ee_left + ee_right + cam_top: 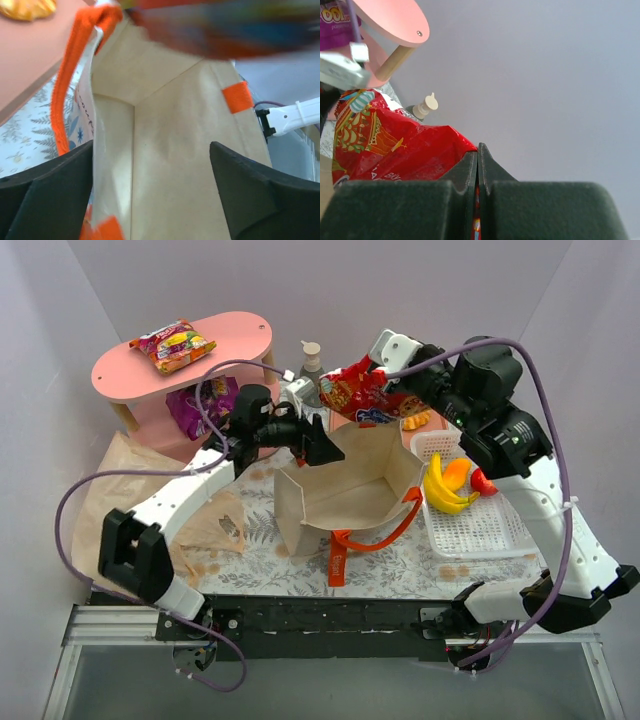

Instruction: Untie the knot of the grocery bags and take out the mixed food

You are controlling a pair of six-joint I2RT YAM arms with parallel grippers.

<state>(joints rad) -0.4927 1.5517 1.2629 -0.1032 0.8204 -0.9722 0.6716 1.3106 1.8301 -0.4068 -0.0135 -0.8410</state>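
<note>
My right fingers (487, 170) are clamped together on one edge of the red snack packet (358, 395). It hangs clear above the far rim of the canvas tote (300, 510), its long axis running left to right beneath those fingers. My left fingers stand apart at the tote's open mouth, one wall just beside them. The packet's print is too creased to read.
</note>
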